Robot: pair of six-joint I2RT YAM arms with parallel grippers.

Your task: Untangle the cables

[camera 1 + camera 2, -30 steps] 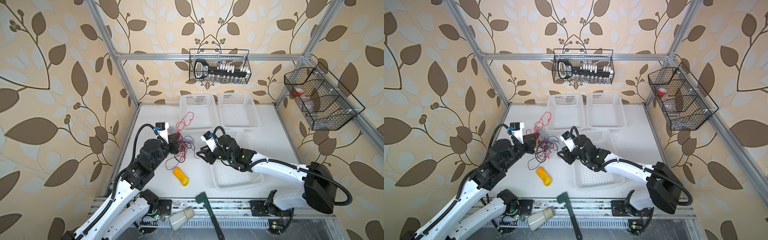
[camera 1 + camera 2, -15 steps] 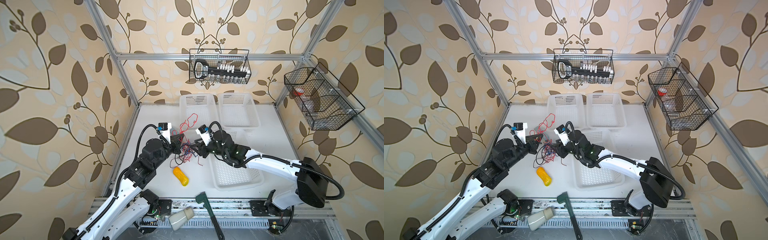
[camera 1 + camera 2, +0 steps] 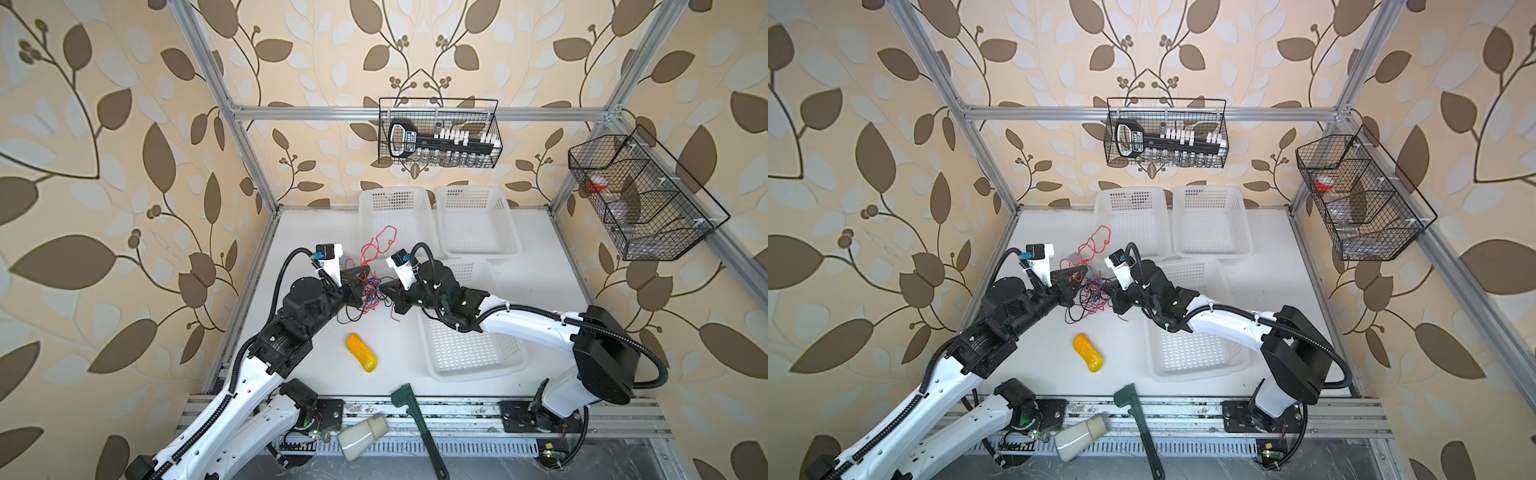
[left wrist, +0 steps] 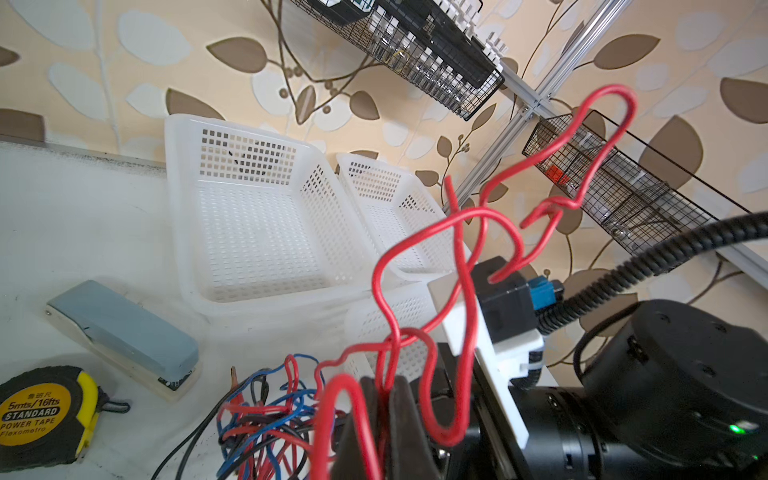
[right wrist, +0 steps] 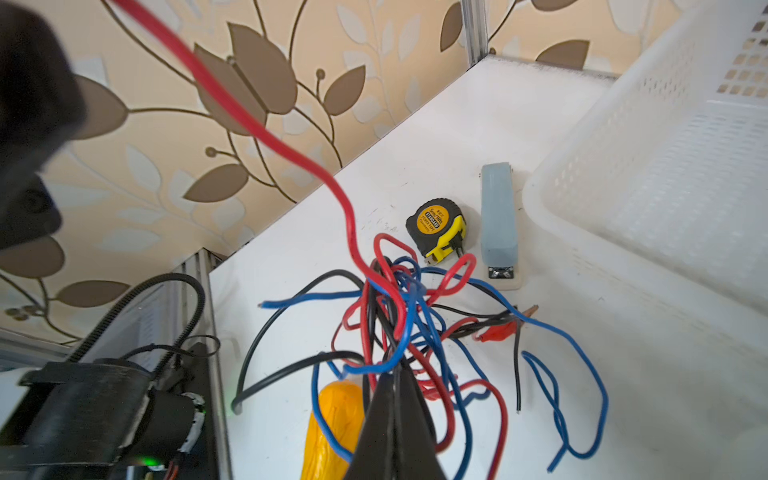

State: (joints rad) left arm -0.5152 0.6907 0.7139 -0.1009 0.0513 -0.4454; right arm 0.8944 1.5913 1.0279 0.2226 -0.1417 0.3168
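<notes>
The cables (image 3: 372, 292) (image 3: 1093, 294) are a knot of thin red, blue and black wires hanging above the white table between my two arms. A long red loop (image 3: 379, 245) (image 4: 482, 216) rises from the knot toward the back. My left gripper (image 3: 360, 277) (image 4: 388, 388) is shut on that red strand, which runs down between its dark fingers. From the right, my right gripper (image 3: 384, 287) (image 5: 395, 372) is shut with its tips inside the knot (image 5: 399, 316), and a black strand runs into them. Loose blue and black ends hang over the table.
An orange oblong object (image 3: 361, 353) lies just in front of the knot. A yellow tape measure (image 5: 440, 226) and a grey stapler (image 5: 498, 216) sit behind it. White baskets (image 3: 370, 198) (image 3: 505, 203) stand at the back, another (image 3: 473, 376) under my right arm. A green tool (image 3: 409, 407) lies at the front edge.
My right gripper has travelled left from over the basket to the knot and gone from open to shut there. My left gripper stayed shut and shifted slightly to the right.
</notes>
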